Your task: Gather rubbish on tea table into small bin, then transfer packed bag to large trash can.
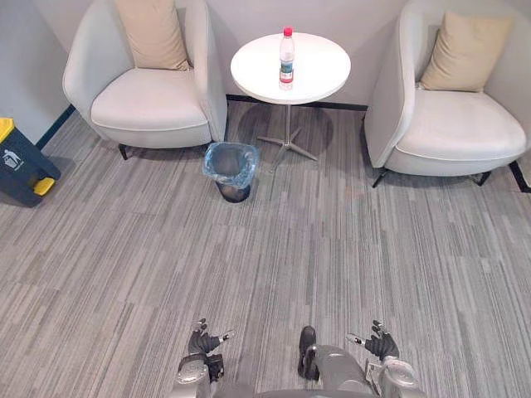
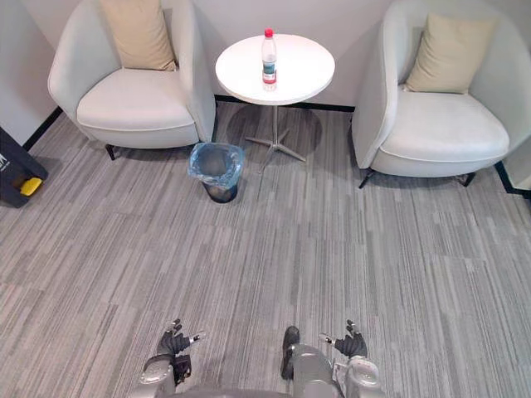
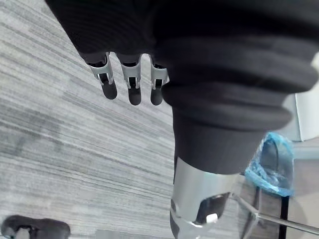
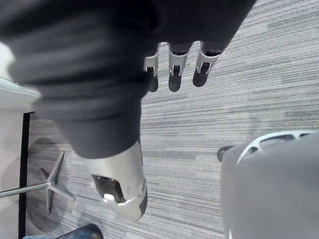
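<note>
At 9 o'clock stands the can [image 1: 21, 162], dark with a yellow lid. Next comes a chair [image 1: 149, 99], then the bin [image 1: 235, 192] at 11 o'clock, lined with a blue bag [image 1: 231, 157]. The counter [image 1: 249, 79] is at 12 o'clock, its base [image 1: 288, 148] near the bin. The bottle [image 1: 287, 56], the one piece of rubbish, stands upright near the counter's middle. A second chair [image 1: 456, 124] sits at 2 o'clock. The left robot hand [image 1: 203, 342] hangs at 7 o'clock and the right robot hand [image 1: 380, 342] at 5 o'clock. Both have their fingers loosely spread, hold nothing and are well apart from the counter.

The bottle looks like thin plastic: light, smooth and easily toppled. I would wrap it round its middle. The bag should be soft and floppy, best gathered at its rim.

The head views give the bottle and can. The left wrist view gives the bag [image 3: 271, 164] from low down, and the right wrist view gives the base [image 4: 50, 184].
</note>
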